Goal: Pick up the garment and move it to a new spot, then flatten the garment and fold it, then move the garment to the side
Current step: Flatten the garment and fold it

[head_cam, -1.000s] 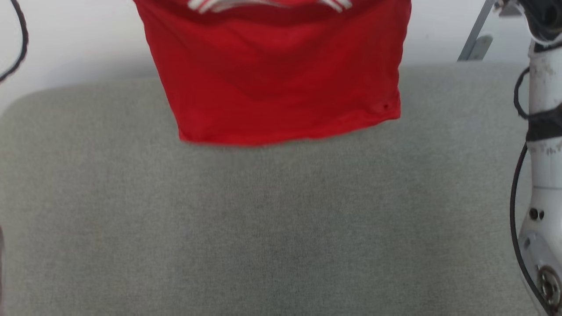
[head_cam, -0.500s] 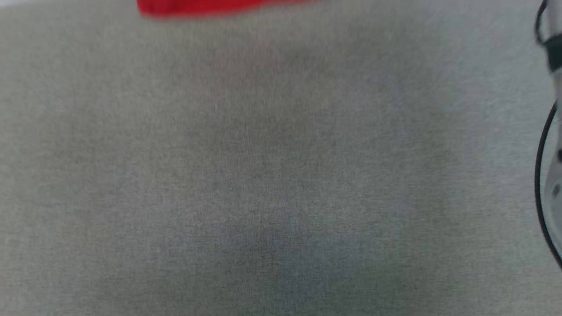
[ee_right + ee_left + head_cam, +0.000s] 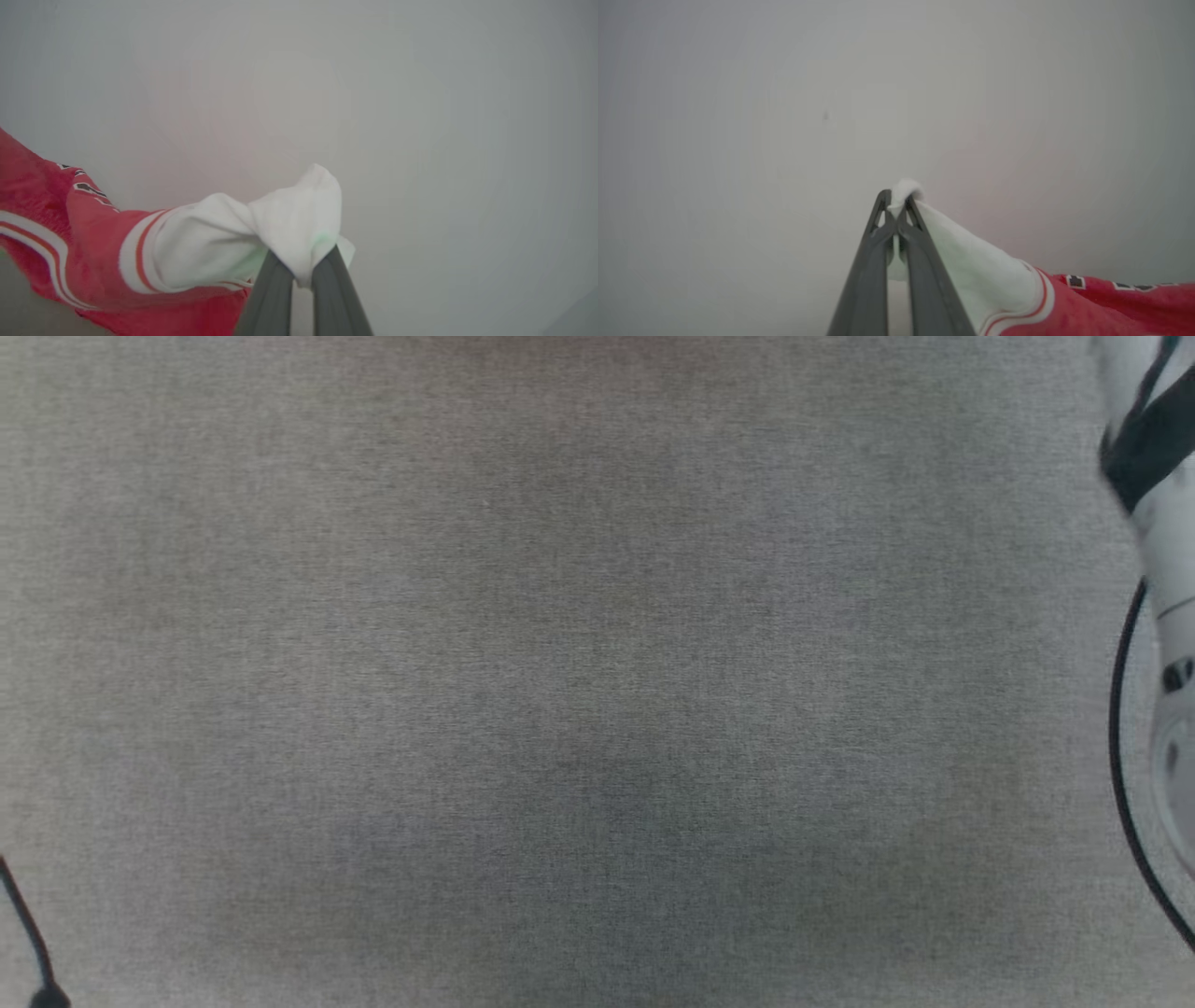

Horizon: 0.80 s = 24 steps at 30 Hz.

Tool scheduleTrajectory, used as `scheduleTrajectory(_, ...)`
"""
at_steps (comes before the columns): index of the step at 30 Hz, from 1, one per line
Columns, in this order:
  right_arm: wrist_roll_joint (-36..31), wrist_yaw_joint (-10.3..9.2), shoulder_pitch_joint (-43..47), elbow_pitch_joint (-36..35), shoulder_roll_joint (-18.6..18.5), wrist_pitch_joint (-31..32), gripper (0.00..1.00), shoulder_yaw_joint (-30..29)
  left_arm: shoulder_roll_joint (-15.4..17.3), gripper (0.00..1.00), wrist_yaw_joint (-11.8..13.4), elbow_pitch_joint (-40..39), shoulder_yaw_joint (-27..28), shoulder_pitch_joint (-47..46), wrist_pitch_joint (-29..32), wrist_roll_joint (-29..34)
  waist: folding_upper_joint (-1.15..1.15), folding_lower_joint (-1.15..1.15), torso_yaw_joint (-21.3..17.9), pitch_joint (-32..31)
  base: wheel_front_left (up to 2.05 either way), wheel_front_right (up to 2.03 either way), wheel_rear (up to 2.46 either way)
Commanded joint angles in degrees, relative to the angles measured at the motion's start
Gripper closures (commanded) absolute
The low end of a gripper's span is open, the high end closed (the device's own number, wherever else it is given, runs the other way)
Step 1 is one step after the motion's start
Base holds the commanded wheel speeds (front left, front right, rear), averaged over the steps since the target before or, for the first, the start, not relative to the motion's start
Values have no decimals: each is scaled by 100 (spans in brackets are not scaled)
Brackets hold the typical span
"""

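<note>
left hand [image 3: 896, 198], right hand [image 3: 303, 261], each clamped on garment [image 3: 1087, 303] sleeve (white); head cam shifted since

grey fabric surface [image 3: 560, 691]: flat, finely woven | pale backdrop [image 3: 761, 93]: plain, blurred

A grey woven fabric surface [image 3: 560, 616] spreads wide in the head view. It is evenly lit, with a darker shade in its lower middle. Ahead of the left gripper [image 3: 896, 198], past its tips, is a plain pale grey surface [image 3: 738, 140]; wall or floor, I cannot tell. A small dark speck [image 3: 825, 115] sits on it, up and left of the tips. Ahead of the right gripper [image 3: 306, 265] lies a similar pale surface in soft light.
</note>
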Motion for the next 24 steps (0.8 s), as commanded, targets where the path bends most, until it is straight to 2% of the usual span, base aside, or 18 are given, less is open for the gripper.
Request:
scheduleTrajectory(1, -1, -2, 97, 134, -7, -17, 100, 95, -48, 100, -25, 157, -46, 164, 135, -65, 0, 0, 37, -31, 0, 0, 0)
scheduleTrajectory(4, 322, -2, 252, 503, 56, 162, 100, 175, -138, 100, -43, 397, -275, 410, 579, -143, 0, 0, 81, -127, 0, 0, 0)
scheduleTrajectory(6, 671, -2, 408, 648, 86, 340, 100, 239, -254, 100, -41, 415, -416, 678, 996, -411, 0, 0, 112, -227, 0, 0, 0)
scheduleTrajectory(8, 831, -2, 574, 728, 98, 531, 100, 445, -211, 100, -34, 329, -661, 971, 1413, -549, 0, 0, 138, -340, 0, 0, 0)
scheduleTrajectory(13, 1728, -2, 1177, 761, 159, 1259, 100, 843, -87, 100, -36, -77, -1125, 1804, 2437, -1071, 0, 0, 183, -683, 0, 0, 0)
scheduleTrajectory(19, 2767, -2, 2205, 99, -54, 2257, 100, 1622, 344, 100, -37, -927, -1468, 2991, 3443, -1589, 0, 0, 173, -1085, 0, 0, 0)
scheduleTrajectory(22, 3353, -2, 2817, -511, -386, 2843, 100, 1952, 576, 100, 40, -1507, -1462, 3655, 3828, -1792, 0, 0, 151, -1266, 0, 0, 0)
scheduleTrajectory(24, 3719, -2, 3287, -951, -669, 3268, 100, 2139, 770, 100, 209, -2045, -1425, 4156, 4097, -1901, 0, 0, 148, -1390, 0, 0, 0)
